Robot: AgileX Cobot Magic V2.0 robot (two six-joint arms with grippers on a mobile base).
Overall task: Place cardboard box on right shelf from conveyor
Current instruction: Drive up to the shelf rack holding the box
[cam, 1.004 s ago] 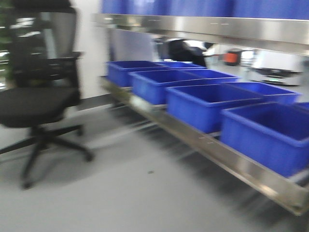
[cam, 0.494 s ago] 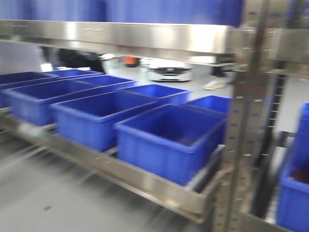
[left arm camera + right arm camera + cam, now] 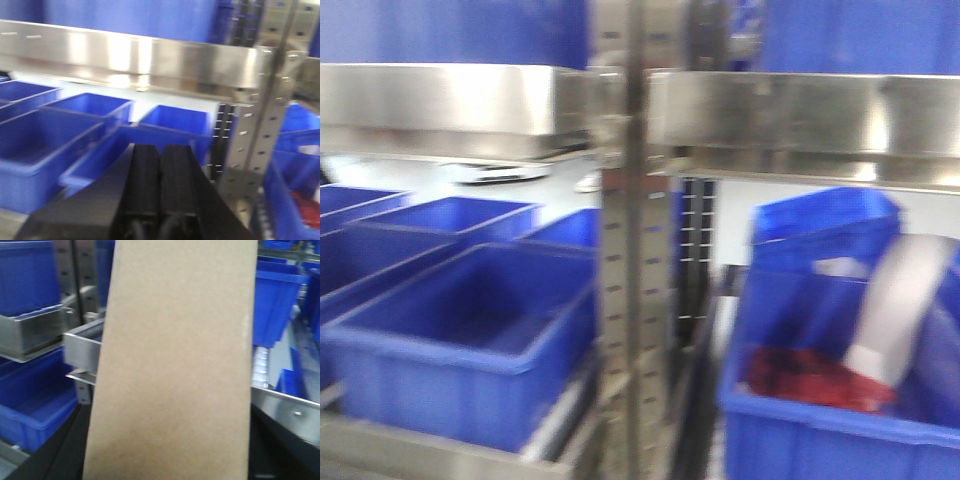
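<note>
The left hand (image 3: 160, 172) is showing its black fingers pressed together with nothing between them. The right hand (image 3: 167, 467) is pinching the cardboard box (image 3: 175, 355), which is standing upright in the air near the right shelf (image 3: 800, 110) and its blue bins (image 3: 470, 340).

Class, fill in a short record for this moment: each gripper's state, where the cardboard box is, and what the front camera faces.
left gripper: shut, empty
right gripper: shut on the cardboard box, which fills its wrist view
box location: in the air, not yet on the right shelf
front view: perforated upright between two shelf bays; blue bins below
image quality: blurred
</note>
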